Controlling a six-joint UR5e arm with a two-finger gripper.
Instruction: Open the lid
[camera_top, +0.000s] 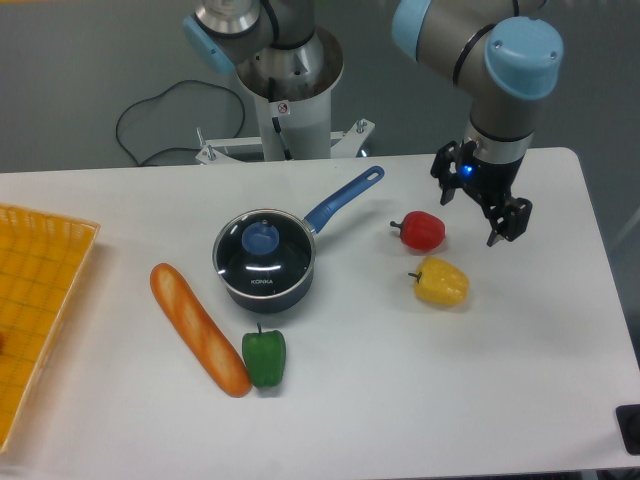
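Gripper (480, 205) fingers stand spread apart with nothing between them, hanging in the upper right of the frame below the grey arm (470, 45) and its pale blue joint caps, a small blue light glowing at the wrist. From the left edge of the frame, a yellow mesh basket (40, 320) lies partly cut off by the border. Next comes a long baguette (198, 328), lying slantwise across the lower left, its lower end just beside a green pepper (264, 358). Above the pepper, near the middle of the frame, sits the dark blue saucepan (262, 285), its long blue handle (345, 197) pointing to the upper right. The lid (263, 252) rests closed on the pan, its blue knob in the centre; white lettering shows on the glass, too small to read surely. Right of the pan lie a red pepper (420, 231) and, just below it, a yellow pepper (441, 282); both sit between the pan and the gripper, which hovers well apart from the lid. All rest on a white table (400, 400). At the upper middle stands the arm's base column (290, 100), bearing a small round red-and-white sticker.
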